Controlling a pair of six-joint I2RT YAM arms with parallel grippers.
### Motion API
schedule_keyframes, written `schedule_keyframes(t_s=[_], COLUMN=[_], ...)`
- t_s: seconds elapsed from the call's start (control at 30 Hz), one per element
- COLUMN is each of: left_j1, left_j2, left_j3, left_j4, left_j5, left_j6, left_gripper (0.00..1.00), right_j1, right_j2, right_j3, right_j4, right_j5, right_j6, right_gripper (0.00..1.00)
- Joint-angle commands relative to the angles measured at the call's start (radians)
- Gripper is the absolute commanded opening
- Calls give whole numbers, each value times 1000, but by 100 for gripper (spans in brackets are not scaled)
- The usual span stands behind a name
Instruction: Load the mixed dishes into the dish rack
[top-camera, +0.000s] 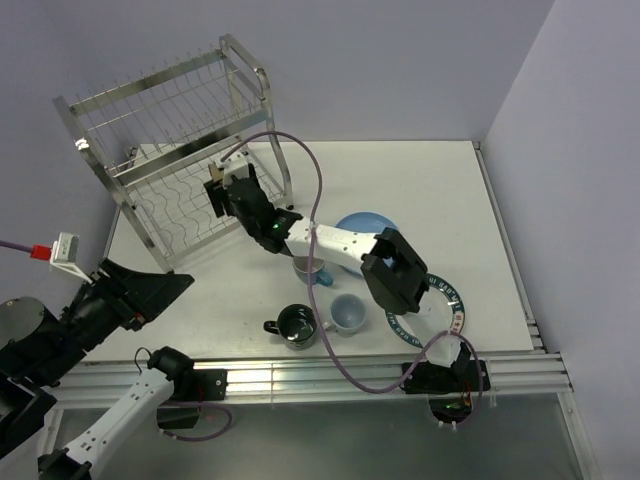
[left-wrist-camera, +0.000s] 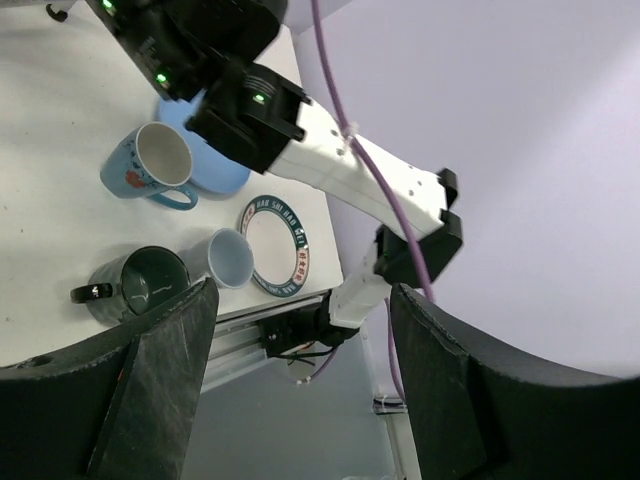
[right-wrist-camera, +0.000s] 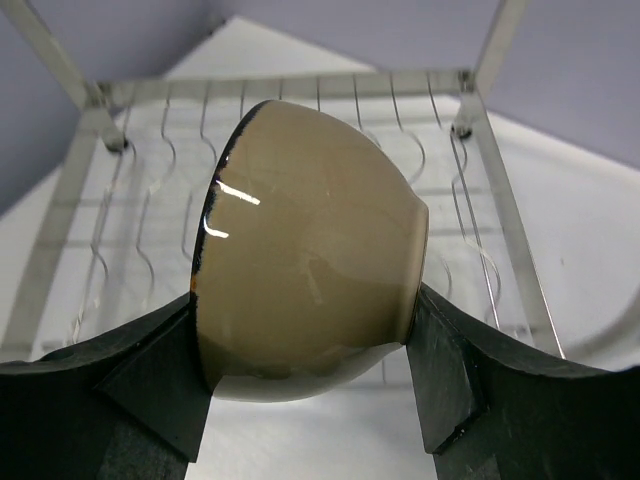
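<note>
My right gripper (top-camera: 230, 192) (right-wrist-camera: 305, 325) is shut on the black-and-tan bowl (right-wrist-camera: 310, 265), held on its side just in front of the steel dish rack's (top-camera: 160, 88) wavy lower shelf (right-wrist-camera: 440, 170). My left gripper (top-camera: 165, 292) (left-wrist-camera: 300, 385) is open and empty at the near left, high above the table. A light-blue plate (top-camera: 368, 222) (left-wrist-camera: 222, 175), blue mug (top-camera: 306, 270) (left-wrist-camera: 150, 165), dark mug (top-camera: 297, 325) (left-wrist-camera: 145, 285), pale cup (top-camera: 347, 313) (left-wrist-camera: 230, 257) and white plate with lettered rim (top-camera: 448, 300) (left-wrist-camera: 275, 245) sit on the table; my right arm partly covers the mug and both plates.
The right arm (top-camera: 345, 245) stretches diagonally over the dishes from its base (top-camera: 445, 378). A purple cable (top-camera: 315, 190) loops above the table. Both rack tiers hold no dishes. Walls close in at the back and right.
</note>
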Motion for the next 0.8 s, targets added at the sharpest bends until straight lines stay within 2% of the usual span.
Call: schedule_keyframes(t_s=[0.0, 0.23, 0.4, 0.53, 0.67, 0.77], left_j1=[-3, -3, -3, -3, -3, -2], left_j2=[-10, -1, 16, -15, -58, -59], left_j3=[-4, 61, 116, 79, 24, 7], left_j4=[14, 32, 18, 33, 44, 44], left_j5=[14, 3, 3, 14, 6, -8], left_j6=[46, 149, 230, 251, 258, 271], left_gripper=[75, 76, 76, 77, 77, 78], right_j1=[8, -7, -29, -49, -67, -78], right_j2=[76, 279, 354, 434, 454, 457], right_j3=[152, 356, 350, 430, 438, 470], right_j4=[190, 289, 431, 460, 498, 438], right_j5=[84, 130, 132, 114, 60, 22], right_j6=[-51, -120, -147, -195, -215, -198], right_gripper=[0, 0, 0, 0, 0, 0])
